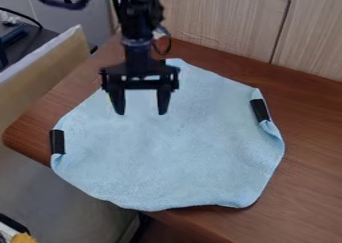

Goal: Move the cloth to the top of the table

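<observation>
My black gripper [141,111] hangs over the upper left part of the light blue cloth [180,147], its two fingers apart with nothing between them. The cloth lies spread out on the brown wooden table [307,137], covering much of its left part. Black strips sit at the cloth's left edge and at its upper right edge, where the fabric is folded a little. The arm hides part of the cloth's upper left edge. Whether the fingertips touch the cloth, I cannot tell.
A pale wood panel wall [220,22] borders the table's far side. To the left stands a tan board [47,72] with a white top edge, close to the table's left edge. Cables hang by the arm at the top. The table's front left edge runs beneath the cloth.
</observation>
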Robot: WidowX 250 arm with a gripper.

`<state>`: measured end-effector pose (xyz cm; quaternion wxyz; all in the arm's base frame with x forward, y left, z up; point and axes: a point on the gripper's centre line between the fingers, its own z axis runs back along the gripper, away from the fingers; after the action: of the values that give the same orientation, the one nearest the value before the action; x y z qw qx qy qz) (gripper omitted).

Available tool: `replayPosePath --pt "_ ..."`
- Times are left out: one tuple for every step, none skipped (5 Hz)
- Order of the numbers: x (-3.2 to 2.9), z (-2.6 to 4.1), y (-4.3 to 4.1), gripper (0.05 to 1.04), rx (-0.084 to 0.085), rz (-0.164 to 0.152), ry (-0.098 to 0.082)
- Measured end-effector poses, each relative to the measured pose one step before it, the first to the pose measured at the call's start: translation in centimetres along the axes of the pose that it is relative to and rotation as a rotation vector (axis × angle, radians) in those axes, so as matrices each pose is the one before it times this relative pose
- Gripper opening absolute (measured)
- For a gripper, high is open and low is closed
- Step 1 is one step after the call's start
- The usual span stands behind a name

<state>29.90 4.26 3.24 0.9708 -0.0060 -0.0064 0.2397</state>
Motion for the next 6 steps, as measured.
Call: replayPosePath --pt "-0.178 -1.793 -0.001 1.001 -0.061 -0.029 -0.0049" --pt "0.151 -0.922 0.295 1.001 -0.0335 0.0013 -0.0118" --pt "0.489 -0.338 -0.067 1.001 -0.0031 -0.0203 -0.0305" --pt "0.098 -0.479 -0.117 1.001 0.0182 -0.0033 0.0016" --pt "1.169 -0.193 -0.332 1.001 0.0222 -0.0045 -0.0218" --pt "1.545 -0.337 -0.287 1.001 0.0126 0.0182 -0.0043"
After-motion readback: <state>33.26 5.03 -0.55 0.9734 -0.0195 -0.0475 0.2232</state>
